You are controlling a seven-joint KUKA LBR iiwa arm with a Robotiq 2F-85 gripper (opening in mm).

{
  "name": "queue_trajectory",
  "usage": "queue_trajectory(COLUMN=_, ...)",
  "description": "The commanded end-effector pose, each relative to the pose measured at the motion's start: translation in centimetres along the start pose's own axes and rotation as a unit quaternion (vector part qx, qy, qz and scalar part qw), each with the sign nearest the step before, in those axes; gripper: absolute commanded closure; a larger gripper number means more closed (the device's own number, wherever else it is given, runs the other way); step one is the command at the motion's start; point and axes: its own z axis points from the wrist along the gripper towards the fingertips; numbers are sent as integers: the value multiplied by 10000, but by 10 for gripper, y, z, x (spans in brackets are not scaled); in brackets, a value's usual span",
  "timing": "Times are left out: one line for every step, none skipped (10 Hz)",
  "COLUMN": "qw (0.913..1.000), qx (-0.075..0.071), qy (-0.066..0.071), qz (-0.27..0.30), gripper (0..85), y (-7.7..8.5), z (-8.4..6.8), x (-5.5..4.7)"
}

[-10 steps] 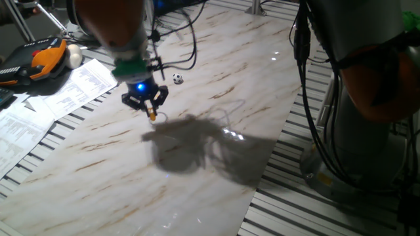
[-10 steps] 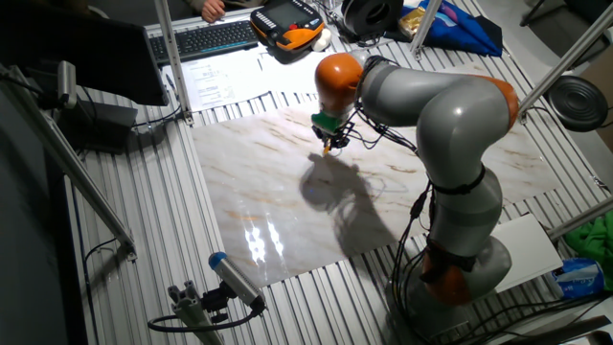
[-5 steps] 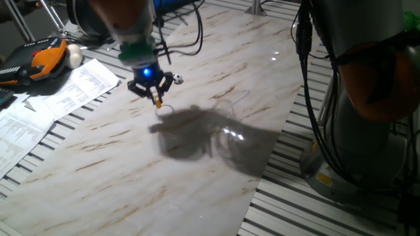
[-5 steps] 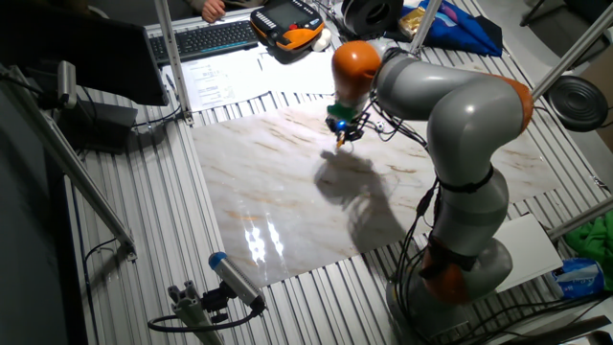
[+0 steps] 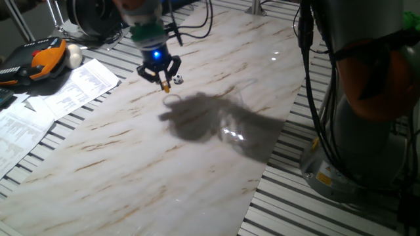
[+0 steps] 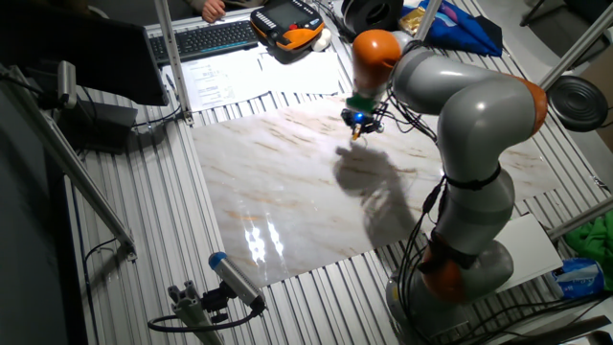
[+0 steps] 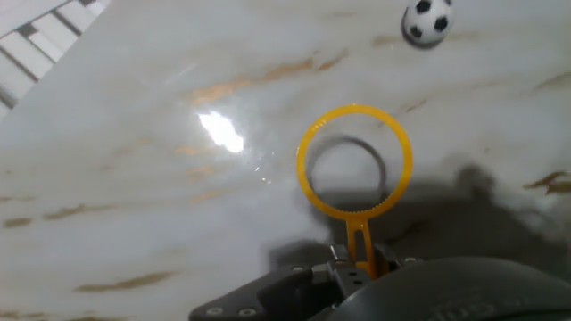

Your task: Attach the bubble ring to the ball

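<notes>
My gripper [image 5: 161, 77] hangs over the marble slab [image 5: 197, 164], shut on the short handle of the yellow bubble ring [image 7: 355, 111]. The ring's loop sticks out ahead of the fingers, well above the slab. The small black-and-white ball [image 5: 177, 80] lies on the slab some way ahead of the gripper. In the hand view the ball [image 7: 426, 20] is ahead and to the right of the loop, apart from it. The gripper [image 6: 357, 128] also shows in the other fixed view. The hand view shows the gripper [image 7: 359, 267] at the bottom edge.
An orange teach pendant [image 5: 36, 60] and a plain off-white ball [image 5: 73, 56] lie at the far left beside printed papers [image 5: 65, 92]. A keyboard [image 6: 206, 38] lies beyond the slab. The arm's base and cables [image 5: 354, 118] stand at the right.
The gripper has carried the ring across the slab toward the soccer ball, from well short of it to nearer it but still short. The ball has not moved.
</notes>
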Motion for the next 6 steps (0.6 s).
queue_trajectory(qw=10000, qx=-2, qy=-1, qz=-81, gripper=850, y=-6, z=-1, x=-9)
queue_trajectory(qw=9998, qx=4, qy=-18, qz=-173, gripper=850, y=-12, z=-2, x=-20)
queue_trajectory(qw=9997, qx=11, qy=-55, qz=-241, gripper=850, y=-16, z=-2, x=-29)
queue_trajectory(qw=9994, qx=19, qy=-93, qz=-325, gripper=850, y=-19, z=-1, x=-38)
queue_trajectory(qw=9991, qx=-7, qy=-100, qz=-418, gripper=850, y=-23, z=3, x=-47)
queue_trajectory(qw=9986, qx=-39, qy=-91, qz=-525, gripper=850, y=-29, z=9, x=-56)
